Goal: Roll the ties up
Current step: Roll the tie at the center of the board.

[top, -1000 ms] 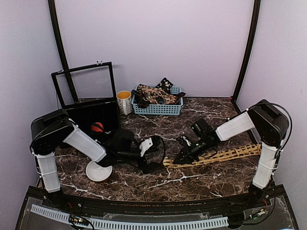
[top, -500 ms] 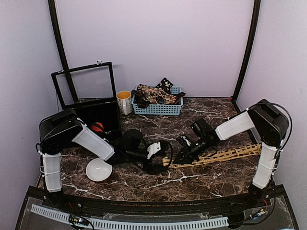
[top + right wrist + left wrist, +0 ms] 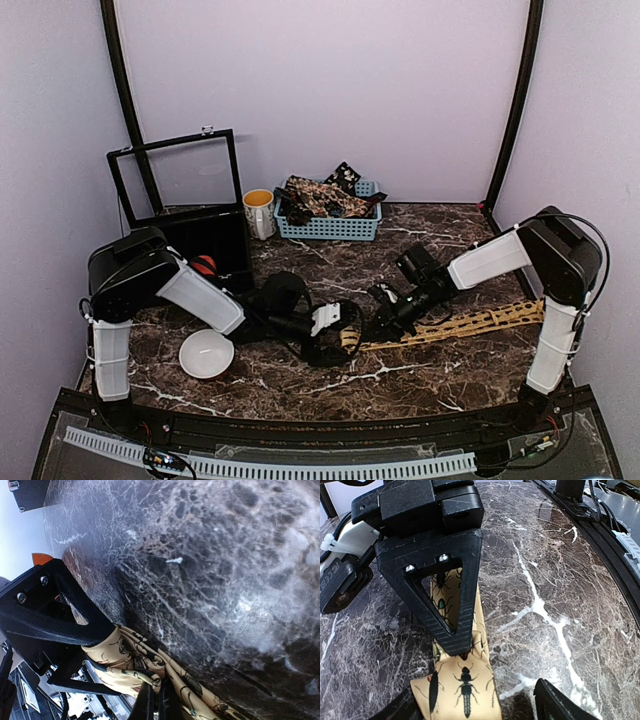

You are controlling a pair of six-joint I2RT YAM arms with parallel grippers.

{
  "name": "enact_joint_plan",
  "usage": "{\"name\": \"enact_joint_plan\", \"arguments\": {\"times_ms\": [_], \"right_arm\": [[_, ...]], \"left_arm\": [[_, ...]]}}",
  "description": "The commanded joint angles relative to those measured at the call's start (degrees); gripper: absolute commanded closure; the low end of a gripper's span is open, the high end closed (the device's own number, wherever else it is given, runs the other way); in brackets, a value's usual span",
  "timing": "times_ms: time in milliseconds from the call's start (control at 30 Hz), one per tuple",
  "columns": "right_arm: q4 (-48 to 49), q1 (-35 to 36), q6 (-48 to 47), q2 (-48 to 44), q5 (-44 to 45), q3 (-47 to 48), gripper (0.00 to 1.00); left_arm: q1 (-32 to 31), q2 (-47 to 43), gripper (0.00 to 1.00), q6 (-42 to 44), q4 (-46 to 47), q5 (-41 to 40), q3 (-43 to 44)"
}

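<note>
The mustard tie, printed with small dark beetles, lies flat on the tabletop from the right edge toward the middle, nearer the front. Its free end is pinched in the right fingers, which are closed tight on the cloth. The left fingers stand apart astride that same end and grip nothing. For a neat coil they should close squarely on the tip and turn it under while the right hand holds the strip taut and straight. No brand or writing is legible.

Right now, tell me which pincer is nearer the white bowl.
Left. The left pincer sits to the white bowl's right; the right pincer, shut on the mustard insect-print tie, lies farther right.
</note>
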Motion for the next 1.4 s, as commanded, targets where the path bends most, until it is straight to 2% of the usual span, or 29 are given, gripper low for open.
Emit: {"name": "enact_joint_plan", "arguments": {"times_ms": [0,200,300,433,533,700,900,1067,1233,1300,1367], "right_arm": [[-3.0,0.6,0.6,-0.1,4.2,0.2,1.00],[-3.3,0.9,0.7,-0.4,4.2,0.7,1.00],[-3.2,0.9,0.7,-0.4,4.2,0.8,1.00],[-3.2,0.8,0.8,-0.3,4.2,0.9,1.00],[-3.3,0.9,0.9,-0.3,4.2,1.2,1.00],[-3.9,0.9,0.6,-0.6,3.9,2.3,1.00],[-2.7,1.1,0.5,-2.5,2.4,3.6,1.00],[-0.4,1.8,1.7,-4.4,0.3,4.9,1.00],[-0.4,2.3,2.2,-4.0,0.0,5.5,1.00],[-1.4,2.4,1.7,-3.5,0.4,5.4,1.00],[-2.8,2.4,1.1,-3.1,1.4,5.4,1.00]], "left_arm": [[-0.2,0.1,0.22,0.6,-0.7,-0.2,1.7],[-0.3,-0.2,0.22,1.2,-0.4,-1.2,1.4],[-0.3,-0.6,0.18,0.8,1.2,-1.9,0.4],[-0.4,-0.9,0.20,0.8,2.5,-1.4,-0.3],[-0.5,-1.0,0.25,1.4,2.5,-0.3,-0.4],[-0.5,-0.6,0.41,2.2,0.8,1.5,-1.1],[-0.4,-0.5,0.43,1.5,-0.4,1.6,-2.6],[-0.3,-0.4,0.49,1.0,-0.9,1.6,-2.7],[0.0,-0.4,0.70,1.0,-0.3,1.8,-2.5],[0.3,-0.5,0.71,0.4,0.1,1.7,-2.5],[0.6,-0.7,0.67,0.2,0.5,1.3,-2.6]]}}
